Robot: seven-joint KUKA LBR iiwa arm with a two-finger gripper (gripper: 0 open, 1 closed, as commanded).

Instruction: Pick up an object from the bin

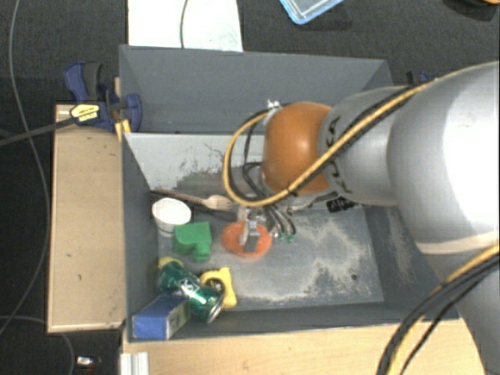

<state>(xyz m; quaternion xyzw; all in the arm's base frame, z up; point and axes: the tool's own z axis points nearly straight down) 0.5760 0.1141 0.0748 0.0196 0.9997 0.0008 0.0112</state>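
My gripper (252, 237) is down in the middle of the bin, its metal fingers (251, 229) set on a flat round orange thing (237, 241); one finger stands on the disc's middle. A small green bit (287, 236) lies just right of the fingers. A green block (192, 238) sits to the left of the orange thing. A white cup (169, 212) stands upright behind that block. A wooden spoon (205, 200) lies along the back wall, its bowl near the gripper.
A crushed green can (190, 289), a yellow piece (222, 280) and a blue box (160, 317) lie heaped in the front left corner. The arm's orange cover and cables hang over the bin's back middle. The bin's right half holds only dust.
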